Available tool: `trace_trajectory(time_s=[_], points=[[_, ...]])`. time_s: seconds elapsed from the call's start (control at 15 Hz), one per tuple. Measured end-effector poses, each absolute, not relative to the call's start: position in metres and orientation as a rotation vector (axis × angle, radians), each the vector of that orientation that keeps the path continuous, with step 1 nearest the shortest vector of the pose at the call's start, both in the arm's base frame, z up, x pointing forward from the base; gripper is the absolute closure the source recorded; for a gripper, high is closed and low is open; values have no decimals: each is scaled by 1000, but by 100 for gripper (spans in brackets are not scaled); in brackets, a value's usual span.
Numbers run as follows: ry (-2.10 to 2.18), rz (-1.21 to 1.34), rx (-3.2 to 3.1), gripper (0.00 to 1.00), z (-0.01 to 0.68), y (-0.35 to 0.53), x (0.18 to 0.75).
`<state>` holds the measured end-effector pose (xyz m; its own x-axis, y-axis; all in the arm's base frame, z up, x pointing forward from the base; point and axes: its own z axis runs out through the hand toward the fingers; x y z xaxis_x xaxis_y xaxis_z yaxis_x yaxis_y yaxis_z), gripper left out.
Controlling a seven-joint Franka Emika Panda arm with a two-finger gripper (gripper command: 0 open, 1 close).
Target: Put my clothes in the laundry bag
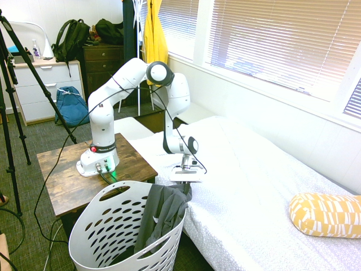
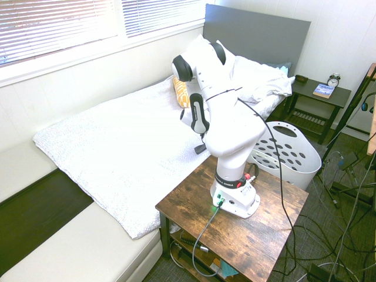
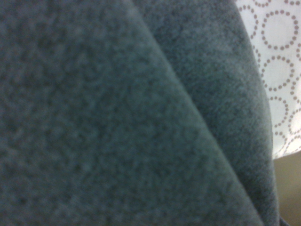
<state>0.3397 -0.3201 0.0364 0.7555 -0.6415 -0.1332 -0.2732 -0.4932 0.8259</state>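
Fingers point(image 1: 185, 182) pinched on the grey garment point(image 1: 163, 212) draped over the laundry bag point(image 1: 107, 237) rim just below; next, lift and drop inside.

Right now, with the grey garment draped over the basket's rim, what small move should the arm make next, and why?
Probably lift a little and carry the cloth inward over the laundry basket. The gripper sits shut at the top of the grey garment, which hangs half over the rim next to the bed; the wrist view is filled with grey fabric. Releasing here might leave it hanging over the rim.
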Motion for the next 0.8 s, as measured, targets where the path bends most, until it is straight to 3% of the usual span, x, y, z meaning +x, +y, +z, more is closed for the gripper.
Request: trace_trajectory(time_s=[0.33,0.8], points=[[-715,-565,2130,100,78,-320,364],[-535,-961,2017,100,239,-337,346]])
